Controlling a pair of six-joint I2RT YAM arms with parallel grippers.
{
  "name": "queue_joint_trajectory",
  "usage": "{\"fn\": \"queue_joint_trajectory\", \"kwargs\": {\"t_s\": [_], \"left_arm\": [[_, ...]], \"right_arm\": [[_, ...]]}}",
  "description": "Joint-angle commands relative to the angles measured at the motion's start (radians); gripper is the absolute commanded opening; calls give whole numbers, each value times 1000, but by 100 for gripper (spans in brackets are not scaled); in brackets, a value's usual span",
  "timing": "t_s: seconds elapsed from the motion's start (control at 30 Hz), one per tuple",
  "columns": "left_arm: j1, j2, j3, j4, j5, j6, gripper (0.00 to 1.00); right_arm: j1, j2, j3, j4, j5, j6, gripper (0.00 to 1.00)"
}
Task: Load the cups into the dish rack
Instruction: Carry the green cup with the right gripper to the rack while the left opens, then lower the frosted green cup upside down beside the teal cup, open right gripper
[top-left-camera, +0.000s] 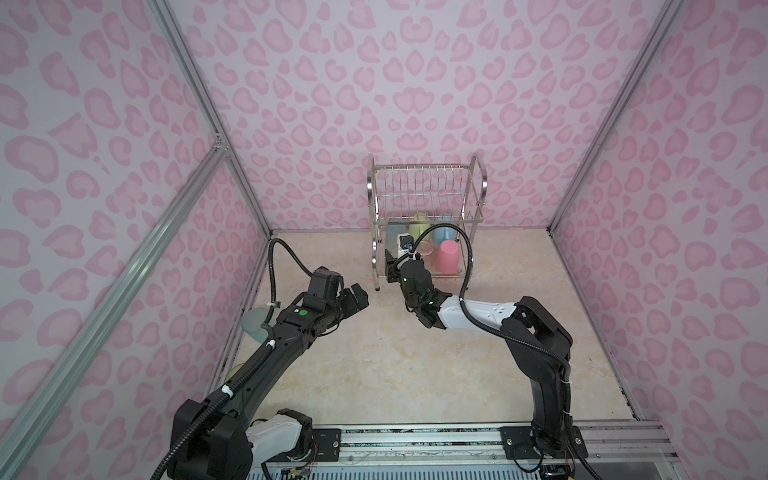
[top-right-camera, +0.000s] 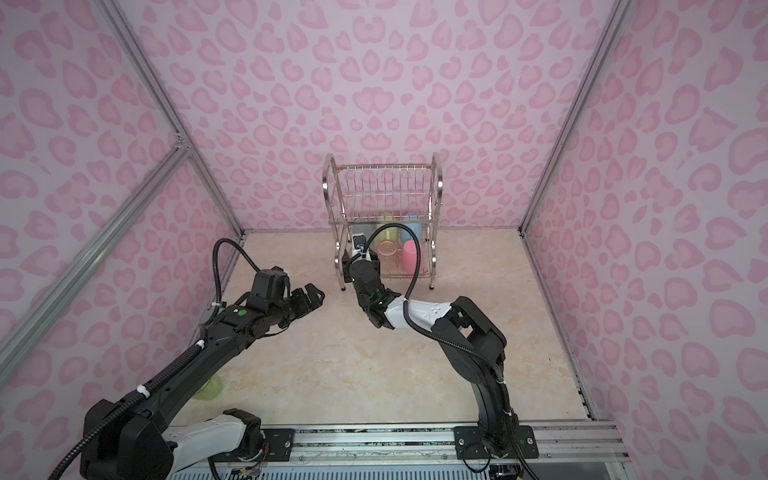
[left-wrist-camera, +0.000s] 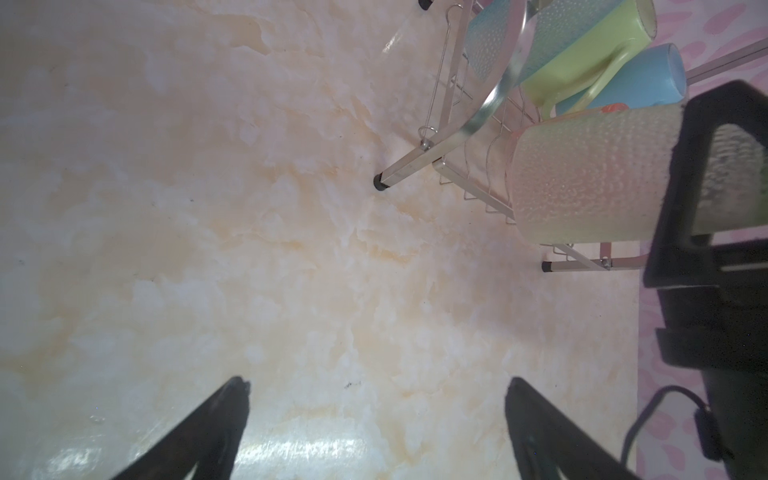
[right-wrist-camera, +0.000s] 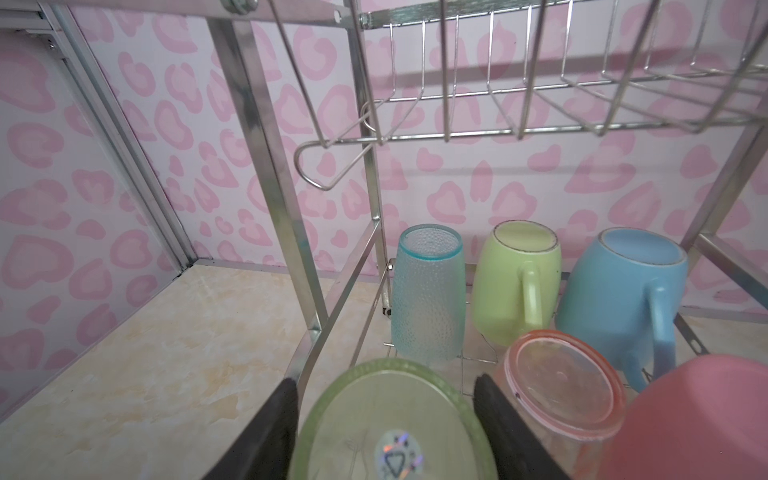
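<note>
Right pincer (right-wrist-camera: 384, 384) grasps a translucent yellow-green tumbler (right-wrist-camera: 390, 415), inverted presumably to drain, at the near-left corner of the steel wire rack (right-wrist-camera: 257, 137); left pincer (left-wrist-camera: 376, 380) released.

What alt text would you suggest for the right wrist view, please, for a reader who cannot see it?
The right claw grips a yellow-green tumbler, base facing the viewer, at the lower tier of the dish rack. Behind it stand an inverted pale blue tumbler, green mug and blue mug; an orange-pink tumbler and a pink tumbler sit nearer, beside the claw.
</note>
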Motion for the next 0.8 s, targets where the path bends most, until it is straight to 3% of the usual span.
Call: {"fn": "queue_joint_trajectory", "kwargs": {"t_s": [0.0,0.77], "left_arm": [[4,4,0,1,-4,23,98],[9,29,7,15,39,35,98]], "right_arm": [[1,32,24,74,34,-47,50],[-31,217,195,129,83,-111,50]]}}
